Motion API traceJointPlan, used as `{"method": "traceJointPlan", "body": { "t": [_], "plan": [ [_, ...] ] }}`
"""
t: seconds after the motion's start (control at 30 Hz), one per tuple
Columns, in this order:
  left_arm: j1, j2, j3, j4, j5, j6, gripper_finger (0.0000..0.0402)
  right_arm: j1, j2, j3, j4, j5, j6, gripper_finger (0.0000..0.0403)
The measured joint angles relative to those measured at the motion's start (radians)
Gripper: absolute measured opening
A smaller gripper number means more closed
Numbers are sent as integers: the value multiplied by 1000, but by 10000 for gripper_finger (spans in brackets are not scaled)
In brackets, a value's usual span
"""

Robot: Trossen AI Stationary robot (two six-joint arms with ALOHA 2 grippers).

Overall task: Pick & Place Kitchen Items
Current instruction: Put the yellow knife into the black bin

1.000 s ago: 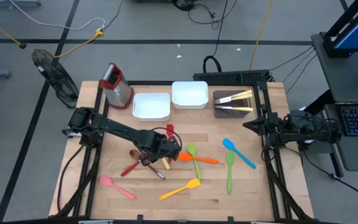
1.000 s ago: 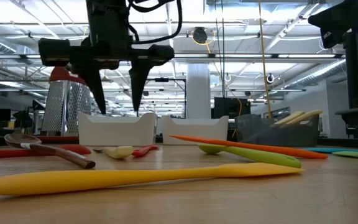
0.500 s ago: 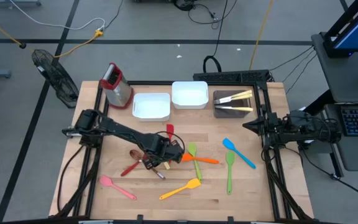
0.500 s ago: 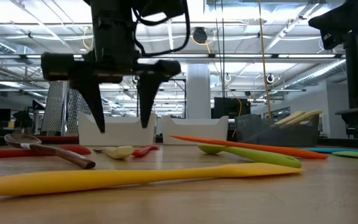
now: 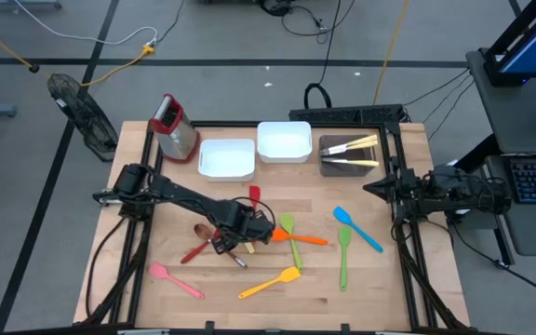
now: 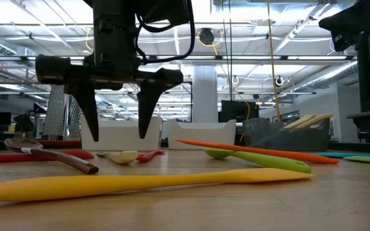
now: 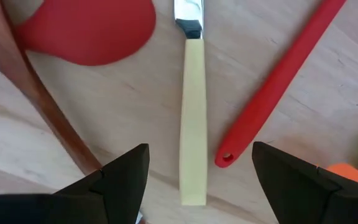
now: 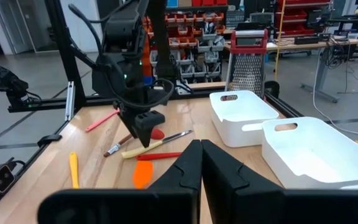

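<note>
We see a pale, matt wooden table, a knife with a smooth cream plastic handle and shiny steel blade, and a matt red spatula.

- My left tool hangs over the middle of the table, above a cluster of utensils.
- Under it lie a brown spoon and a red spatula; another red spatula sits just behind it.
- Beside it, toward my right arm, a green spatula crosses an orange one.
- Nearer me lie a yellow spatula and a pink one.
- My right tool waits at the table's right edge, well apart from my left.
</note>
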Motion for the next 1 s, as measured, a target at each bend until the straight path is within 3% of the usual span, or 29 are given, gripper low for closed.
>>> {"method": "traceJointPlan", "body": {
  "t": [1.0],
  "plan": [
    [4,22,0,-17,-8,20,292,0,0,0,-4,0,1,4]
  ]
}}
